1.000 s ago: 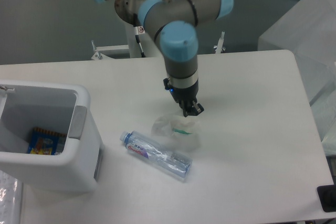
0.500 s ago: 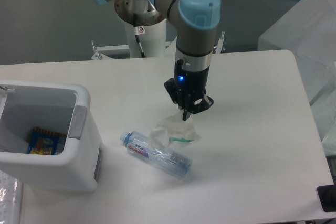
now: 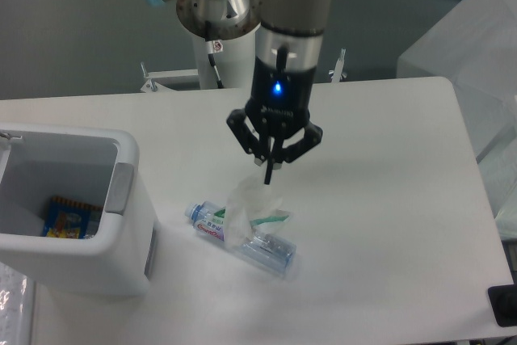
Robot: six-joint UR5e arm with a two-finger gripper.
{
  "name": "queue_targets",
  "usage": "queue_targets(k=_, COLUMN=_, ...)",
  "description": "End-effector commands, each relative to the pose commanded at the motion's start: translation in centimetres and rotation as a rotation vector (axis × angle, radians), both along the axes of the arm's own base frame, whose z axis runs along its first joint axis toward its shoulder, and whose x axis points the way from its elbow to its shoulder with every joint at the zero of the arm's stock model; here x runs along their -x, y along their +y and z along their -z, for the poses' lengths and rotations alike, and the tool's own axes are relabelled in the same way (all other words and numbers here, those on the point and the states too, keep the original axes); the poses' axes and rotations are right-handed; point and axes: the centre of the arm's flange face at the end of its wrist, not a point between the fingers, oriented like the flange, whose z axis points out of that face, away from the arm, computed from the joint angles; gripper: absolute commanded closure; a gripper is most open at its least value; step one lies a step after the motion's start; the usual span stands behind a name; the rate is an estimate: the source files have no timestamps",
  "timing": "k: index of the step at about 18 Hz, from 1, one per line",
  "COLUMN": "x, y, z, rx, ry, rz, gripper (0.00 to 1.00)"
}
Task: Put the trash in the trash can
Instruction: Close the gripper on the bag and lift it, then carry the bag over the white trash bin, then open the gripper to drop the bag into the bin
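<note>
Claw pinches the top of a crinkled see-through wrapper, dangling below it over a clear bottle; boxy white bin far left.

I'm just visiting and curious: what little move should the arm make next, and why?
Probably carry the wrapper left, toward the bin. The gripper has its jaws pinched on the wrapper's top, so it hangs over the bottle, while the open bin stands to the left.

Gripper pinched on raised wrapper above bottle, trash can at left.
</note>
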Motion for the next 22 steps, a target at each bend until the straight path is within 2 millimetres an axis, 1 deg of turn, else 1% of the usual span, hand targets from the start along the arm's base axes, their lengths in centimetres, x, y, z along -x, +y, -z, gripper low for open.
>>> queue_targets(k=5, x=-6.2, y=2.7, z=-1.2, rx=-0.028, ry=-0.057, rz=0.025, gripper=0.95)
queue_targets(k=6, x=-7.6, y=2.9, z=-1.8, rx=-0.038, ry=-0.066, rz=0.030, gripper=0.95)
queue_targets(k=9, x=-11.1, y=3.9, z=-2.7, rx=-0.055, ry=-0.072, rz=0.067, gripper=0.95)
queue_targets(k=10, x=-12.3, y=4.3, z=-2.6, rx=-0.054, ry=-0.080, rz=0.080, gripper=0.95)
queue_targets(k=11, x=-14.2, y=4.8, z=-2.8, rx=-0.057, ry=-0.090, rz=0.099, gripper=0.95)
queue_targets(k=13, x=-16.5, y=5.5, z=-2.7, rx=-0.055, ry=-0.111, rz=0.122, gripper=0.95)
queue_targets(k=15, x=-18.0, y=6.0, z=-2.4, rx=-0.049, ry=-0.134, rz=0.128, gripper=0.95)
queue_targets(k=18, x=-19.6, y=6.6, z=-0.6, rx=-0.022, ry=-0.152, rz=0.157, gripper=0.95)
queue_targets(k=19, x=-19.9, y=6.7, z=0.1, rx=-0.011, ry=-0.157, rz=0.168, gripper=0.85)
queue_targets(k=20, x=-20.0, y=6.8, z=0.6, rx=-0.009, ry=-0.162, rz=0.173, gripper=0.74)
queue_targets(k=21, x=-20.0, y=7.0, z=1.0, rx=-0.019, ry=-0.162, rz=0.176, gripper=0.73)
queue_targets(k=22, x=-20.1, y=7.0, z=1.3, rx=-0.035, ry=-0.156, rz=0.182, gripper=0.68)
